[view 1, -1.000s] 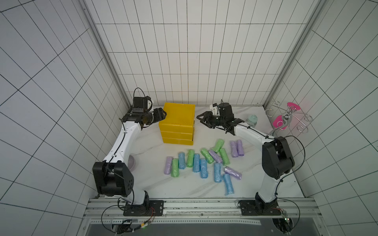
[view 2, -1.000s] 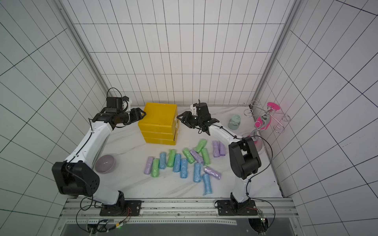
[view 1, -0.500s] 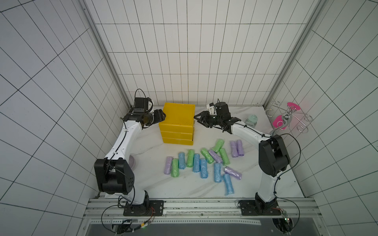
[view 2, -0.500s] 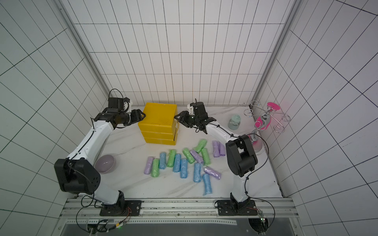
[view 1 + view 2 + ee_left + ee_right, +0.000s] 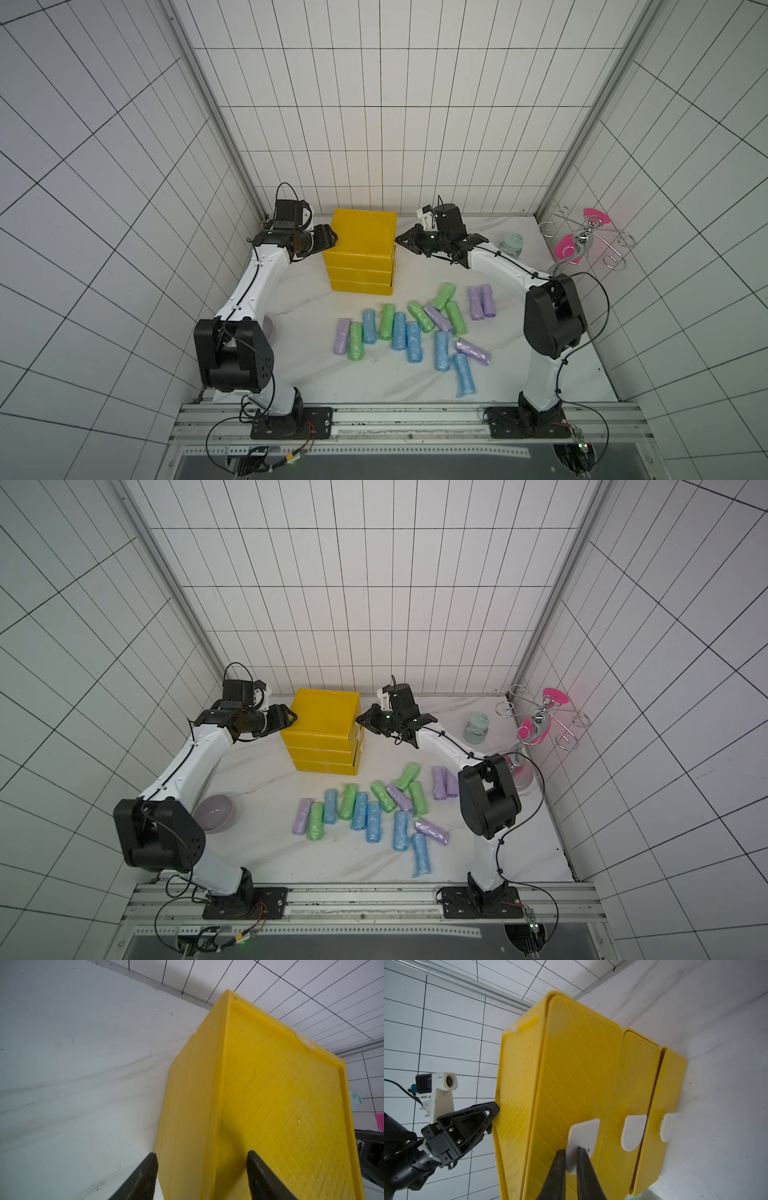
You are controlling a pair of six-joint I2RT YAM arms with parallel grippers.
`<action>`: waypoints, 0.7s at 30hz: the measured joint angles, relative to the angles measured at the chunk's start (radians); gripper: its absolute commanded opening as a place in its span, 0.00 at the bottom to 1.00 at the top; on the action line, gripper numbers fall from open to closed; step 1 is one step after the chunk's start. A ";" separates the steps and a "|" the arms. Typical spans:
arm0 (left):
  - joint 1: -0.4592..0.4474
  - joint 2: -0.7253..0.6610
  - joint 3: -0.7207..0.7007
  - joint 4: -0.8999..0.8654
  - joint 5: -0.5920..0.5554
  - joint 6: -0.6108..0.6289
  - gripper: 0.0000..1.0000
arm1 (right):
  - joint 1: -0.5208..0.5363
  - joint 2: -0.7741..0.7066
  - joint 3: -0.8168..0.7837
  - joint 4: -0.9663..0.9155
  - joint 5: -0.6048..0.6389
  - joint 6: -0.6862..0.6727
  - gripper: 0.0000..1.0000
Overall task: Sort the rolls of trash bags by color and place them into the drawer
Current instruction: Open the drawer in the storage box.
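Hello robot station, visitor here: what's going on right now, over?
Right tool shut on the top drawer's white tab; left tool open, astride top edge of the yellow drawer unit. Rolls loose on the table. Mint jar well aside.

The right fingers (image 5: 558, 1174) are pinched together, while the left fingers (image 5: 143, 1178) seemingly stand spread apart.

Bright, even light; soft shadows; bowed edges

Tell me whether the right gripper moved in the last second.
Yes: the right gripper moved closer to the yellow drawers, shutting on the top handle.
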 measured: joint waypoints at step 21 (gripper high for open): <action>0.013 0.011 0.000 0.016 0.030 -0.004 0.65 | -0.157 -0.136 0.020 -0.308 0.117 -0.210 0.02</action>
